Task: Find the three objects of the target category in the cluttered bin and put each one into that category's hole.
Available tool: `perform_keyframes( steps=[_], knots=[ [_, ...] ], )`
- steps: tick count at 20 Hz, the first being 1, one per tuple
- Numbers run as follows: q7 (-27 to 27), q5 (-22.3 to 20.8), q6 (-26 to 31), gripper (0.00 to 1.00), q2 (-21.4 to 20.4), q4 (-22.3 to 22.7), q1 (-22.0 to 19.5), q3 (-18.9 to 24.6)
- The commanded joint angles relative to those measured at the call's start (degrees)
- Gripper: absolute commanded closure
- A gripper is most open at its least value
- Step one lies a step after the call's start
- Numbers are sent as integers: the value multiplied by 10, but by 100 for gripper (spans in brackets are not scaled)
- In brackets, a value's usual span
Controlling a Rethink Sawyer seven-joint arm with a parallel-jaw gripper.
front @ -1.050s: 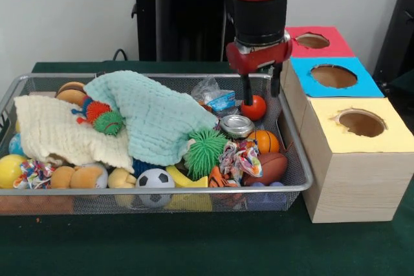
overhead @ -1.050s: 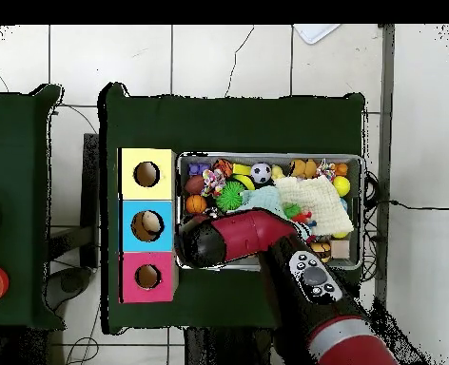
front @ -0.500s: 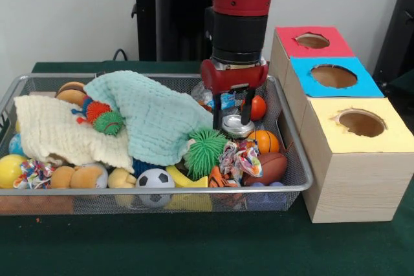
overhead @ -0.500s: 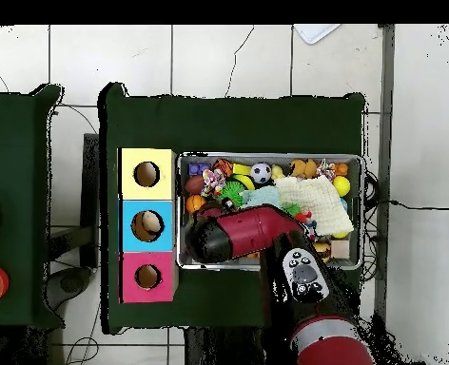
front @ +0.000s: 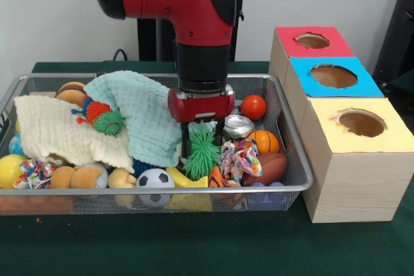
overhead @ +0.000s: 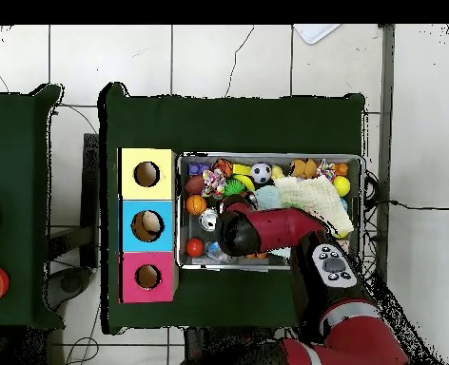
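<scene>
Bin (front: 294, 179) sits packed with toys beside the boxes (front: 352, 153); the gripper (front: 201, 148) hangs over the green spiky ball (front: 204, 153) mid-bin, fingers apart astride it.

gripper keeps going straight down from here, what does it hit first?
Most likely the green spiky ball: the gripper points down with its open fingers either side of the ball's top. Depth is unclear from the front view, so contact isn't certain.

- red and black robot arm (overhead: 295, 233) reaches over the wire mesh bin (overhead: 362, 204) full of toys
- small red ball (overhead: 194, 247) sits in the bin's corner, next to the red-topped box (overhead: 147, 277)
- black-and-white soccer ball (overhead: 261, 173) along the opposite side
</scene>
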Motion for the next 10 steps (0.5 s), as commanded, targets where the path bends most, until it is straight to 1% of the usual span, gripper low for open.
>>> perform_keyframes(
  steps=[1,5,8,10],
  knots=[
    [92,36,-11,0,57,-29,-26,55],
    [91,68,31,0,24,12,-33,76],
    [91,91,61,0,-5,40,-32,78],
    [89,106,83,0,-34,59,-27,78]
  ],
)
